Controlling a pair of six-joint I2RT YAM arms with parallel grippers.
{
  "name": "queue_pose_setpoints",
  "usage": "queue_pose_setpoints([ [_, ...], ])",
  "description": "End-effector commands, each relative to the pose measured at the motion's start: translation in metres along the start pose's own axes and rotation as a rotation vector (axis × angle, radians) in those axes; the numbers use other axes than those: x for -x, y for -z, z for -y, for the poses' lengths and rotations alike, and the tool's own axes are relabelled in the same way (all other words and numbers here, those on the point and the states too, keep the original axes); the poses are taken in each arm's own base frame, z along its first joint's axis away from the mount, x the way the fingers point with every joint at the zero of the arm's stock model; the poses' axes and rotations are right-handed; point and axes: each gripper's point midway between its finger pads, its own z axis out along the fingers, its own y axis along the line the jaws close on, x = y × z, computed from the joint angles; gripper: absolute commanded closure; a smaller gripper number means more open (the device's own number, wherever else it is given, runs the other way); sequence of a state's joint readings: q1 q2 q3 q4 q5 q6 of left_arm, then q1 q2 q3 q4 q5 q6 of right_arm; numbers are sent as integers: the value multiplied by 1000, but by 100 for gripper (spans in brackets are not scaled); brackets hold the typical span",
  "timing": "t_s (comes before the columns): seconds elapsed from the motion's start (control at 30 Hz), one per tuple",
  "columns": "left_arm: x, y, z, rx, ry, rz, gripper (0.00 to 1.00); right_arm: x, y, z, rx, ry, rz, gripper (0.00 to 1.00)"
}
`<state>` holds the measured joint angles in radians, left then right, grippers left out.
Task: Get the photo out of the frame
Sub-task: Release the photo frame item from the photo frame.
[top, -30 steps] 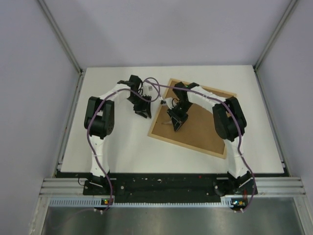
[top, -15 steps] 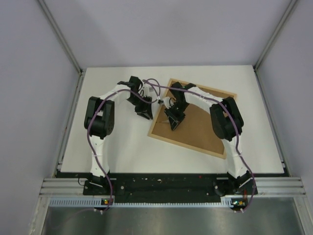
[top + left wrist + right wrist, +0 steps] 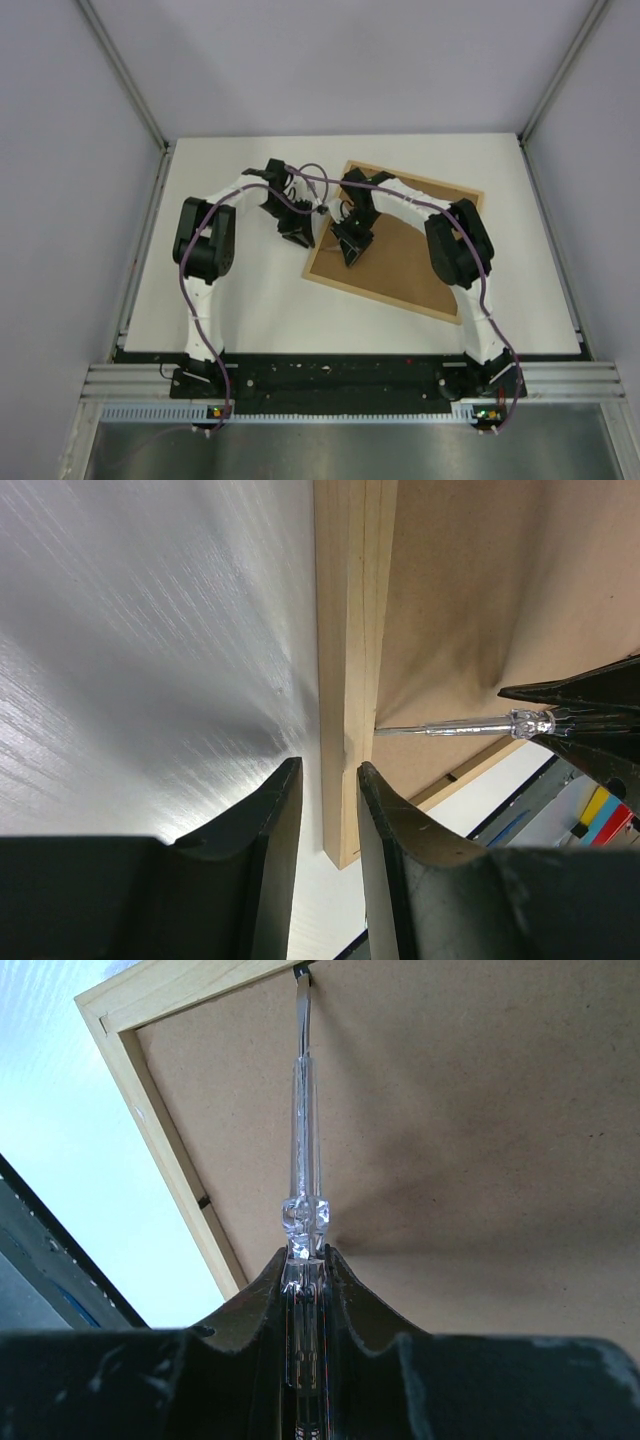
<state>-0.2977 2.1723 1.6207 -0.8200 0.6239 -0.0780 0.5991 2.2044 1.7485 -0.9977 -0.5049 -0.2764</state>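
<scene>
**Operator:** Status?

**Technician:** The left gripper (image 3: 322, 780), narrowly parted and empty, hovers at the left rail of the frame (image 3: 345, 630), which lies back-up on the worktop (image 3: 150, 630). The right gripper (image 3: 305, 1260) clamps the screwdriver (image 3: 303, 1150), tip at the rail's inner edge.

**Operator:** Hazard?

**Technician:** The tip may slip and gouge the backing (image 3: 450, 1110). The photo is hidden beneath.

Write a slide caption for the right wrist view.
Right gripper holds a clear tool, tip at the frame's inner edge, over brown backing.

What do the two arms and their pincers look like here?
The left arm and right arm have white links with bulky black joint housings; a purple cable loops along each. The left pincer and right pincer are black, each with two tapering fingers.
</scene>
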Motion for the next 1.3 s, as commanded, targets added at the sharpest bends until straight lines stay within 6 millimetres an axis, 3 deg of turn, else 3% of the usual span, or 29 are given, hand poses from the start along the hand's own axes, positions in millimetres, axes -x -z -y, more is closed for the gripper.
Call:
queue_pose_setpoints([
  [0.0, -4, -5, 6, -16, -7, -13, 66, 7, 2, -5, -21, 36, 14, 100],
  [0.33, -6, -11, 1, 17, -4, -24, 66, 6, 21, -11, -54, 59, 41, 100],
  [0.67, -7, -14, 3, 20, -9, -30, 65, 0, 10, -15, -7, 56, 19, 100],
  [1.27, -14, -15, 10, 1, -23, -44, 66, 21, -7, -11, -6, 47, 44, 100],
])
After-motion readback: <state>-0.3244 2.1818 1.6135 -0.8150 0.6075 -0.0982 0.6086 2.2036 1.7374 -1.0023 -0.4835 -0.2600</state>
